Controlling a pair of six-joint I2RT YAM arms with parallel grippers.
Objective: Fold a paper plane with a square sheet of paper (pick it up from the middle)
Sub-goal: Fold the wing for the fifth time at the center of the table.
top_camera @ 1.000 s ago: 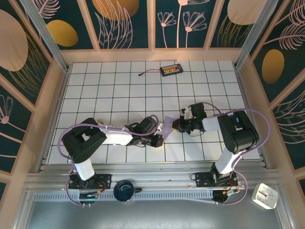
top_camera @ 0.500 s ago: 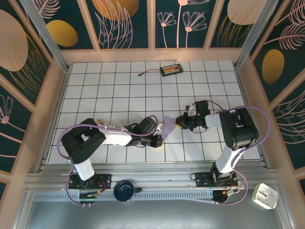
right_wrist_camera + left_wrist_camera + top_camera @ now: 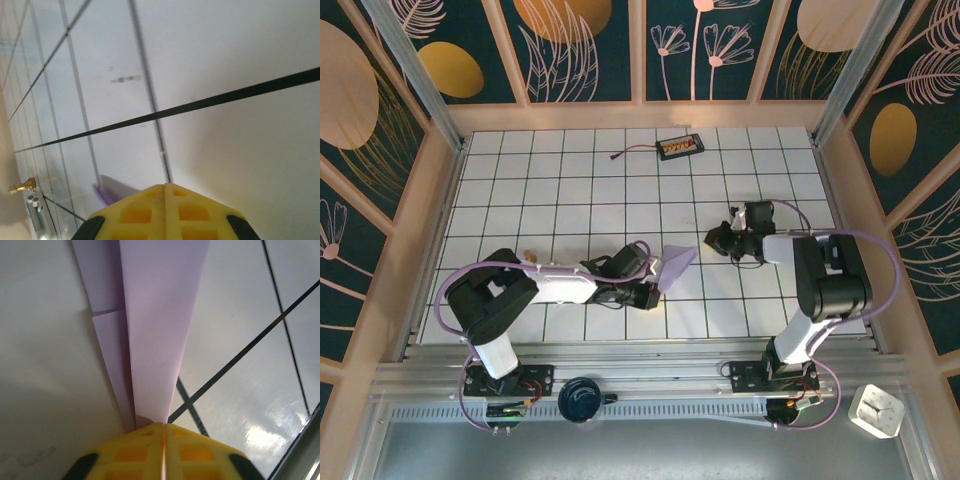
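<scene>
A: Starting at the left: what is the left gripper (image 3: 647,292) doing?

B: Its yellow pads pinch the narrow end of the paper plane (image 3: 676,264). The plane runs out from it toward 1 o'clock over the white tiled table (image 3: 570,170). I can't tell whether it rests on the table or is just above it.

A: How should this step be handled?

B: I'd judge the folding is about done and the plane is being held in place. Keep it steady, then part the jaws cleanly with no sideways drag, or the thin paper may skid or spring open along its crease.

A: How does the plane look?

B: It is pale lavender and plain, a slim wedge widening away from the pinch. The left wrist view shows one long lengthwise fold and a stepped inner layer, and the edges look crisp.

A: And on the right?

B: The right gripper (image 3: 718,240) sits at 2 o'clock from the plane's wide end, apart from it. Its pads are pressed together on nothing.
</scene>
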